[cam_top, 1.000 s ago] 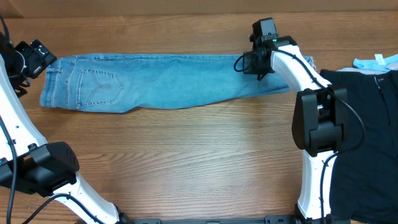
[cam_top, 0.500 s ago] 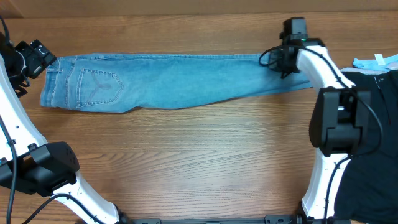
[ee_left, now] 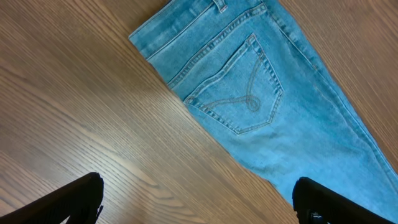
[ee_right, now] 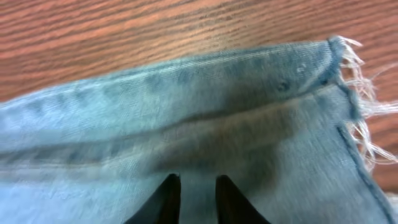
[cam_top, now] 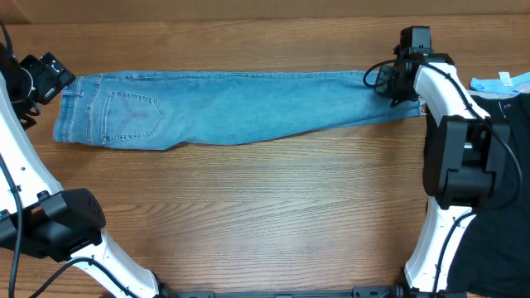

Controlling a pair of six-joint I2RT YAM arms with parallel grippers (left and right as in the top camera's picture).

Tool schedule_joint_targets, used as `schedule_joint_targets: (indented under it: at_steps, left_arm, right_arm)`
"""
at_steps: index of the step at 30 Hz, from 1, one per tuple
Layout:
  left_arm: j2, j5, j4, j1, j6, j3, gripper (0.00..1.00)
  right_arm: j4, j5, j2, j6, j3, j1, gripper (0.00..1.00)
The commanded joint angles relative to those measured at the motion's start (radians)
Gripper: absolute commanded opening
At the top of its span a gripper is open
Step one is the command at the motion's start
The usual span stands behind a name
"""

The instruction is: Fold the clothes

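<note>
My right gripper [ee_right: 196,184] hangs low over the jeans [cam_top: 232,108] at their leg end, with the frayed hem [ee_right: 357,118] just off to its right. Its jaws stand a narrow gap apart. Flat denim shows through that gap, and I see no cloth pinched there, so I judge it holds nothing. My left gripper [ee_left: 199,202] is spread wide and empty. It hovers above the bare table [cam_top: 265,215] just short of the other end, with the waistband [ee_left: 180,31] and one back pocket [ee_left: 239,93] ahead of it and to its right.

Between my two tools the jeans lie stretched out long and smooth in a single narrow band. Only one pocket faces up, so I take it that one leg already lies on the other. That would make the lengthwise fold done and the garment straightened. What remains, as I read it, is the crosswise folding, bringing hem toward waistband and then halving again. A dark garment [cam_top: 505,124] lies beside my right arm, apart from the jeans and not folded
</note>
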Motion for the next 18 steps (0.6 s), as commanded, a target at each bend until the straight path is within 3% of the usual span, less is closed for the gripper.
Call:
schedule_joint_targets:
  at_steps: [1,3,4,9,14,17,18]
  left_arm:
    - [0.009,0.003,0.001,-0.002,0.009,-0.001,1.00]
    - [0.009,0.003,0.001,-0.002,0.008,-0.001,1.00]
    - [0.009,0.003,0.001,-0.002,0.008,-0.001,1.00]
    - [0.009,0.003,0.001,-0.002,0.009,-0.001,1.00]
    - [0.009,0.003,0.001,-0.002,0.009,-0.001,1.00]
    - [0.009,0.003,0.001,-0.002,0.009,-0.001,1.00]
    - [0.009,0.003,0.001,-0.002,0.009,-0.001,1.00]
  right_arm:
    - [-0.066,-0.039,-0.105,0.001,0.034,0.002,0.24]
    - [-0.067,-0.058,-0.081,0.001,0.014,0.003,0.15]
    - [-0.042,-0.074,-0.061,0.001,-0.014,0.004,0.04]
    - [0.005,-0.099,0.030,0.001,-0.045,0.005,0.04]
    - [0.238,-0.155,0.089,0.001,-0.045,0.005,0.04]
    - [0.397,-0.166,0.089,0.009,-0.045,0.005,0.11]
    - [0.430,-0.166,0.089,0.009,-0.045,0.005,0.18]
